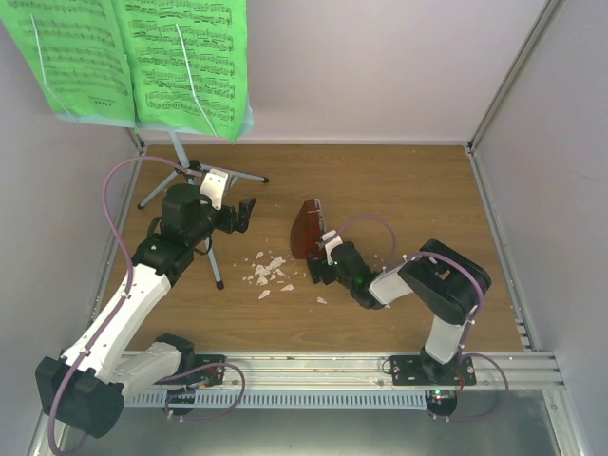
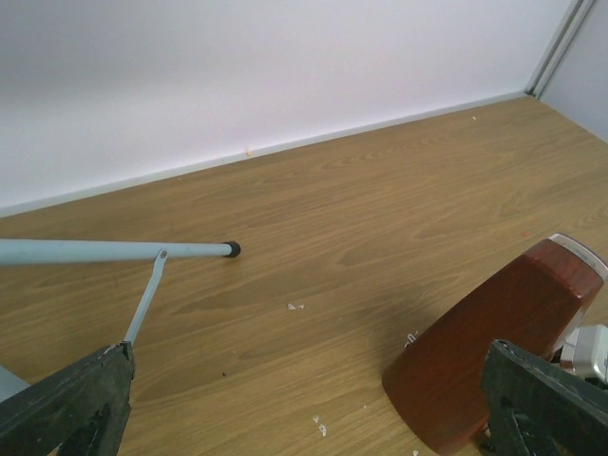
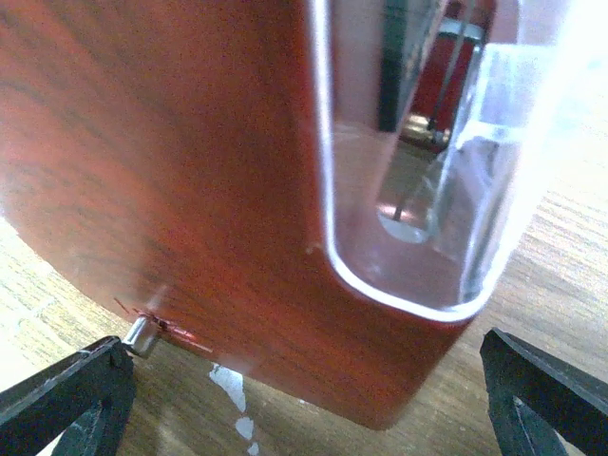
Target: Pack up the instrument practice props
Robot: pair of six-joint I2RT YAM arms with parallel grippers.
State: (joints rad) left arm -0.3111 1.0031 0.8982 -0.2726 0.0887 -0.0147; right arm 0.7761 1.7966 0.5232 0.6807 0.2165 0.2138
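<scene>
The pale blue music stand [image 1: 180, 157] stands at the back left on grey tripod legs, with green sheet music [image 1: 133, 57] on its desk. One leg shows in the left wrist view [image 2: 114, 251]. The reddish-brown metronome [image 1: 306, 228] sits tilted in the middle of the floor, and also shows in the left wrist view [image 2: 494, 351]. My left gripper [image 1: 242, 217] is open and empty between the stand and the metronome. My right gripper [image 1: 319, 264] is open right against the metronome's near side. In the right wrist view the metronome [image 3: 190, 171] fills the frame, with the fingers [image 3: 66, 389] wide apart either side.
White crumbs [image 1: 268, 271] lie on the wooden floor [image 1: 399, 190] between the two grippers, and a few show in the left wrist view [image 2: 296, 307]. White walls close in the back and both sides. A metal rail [image 1: 313, 366] runs along the near edge.
</scene>
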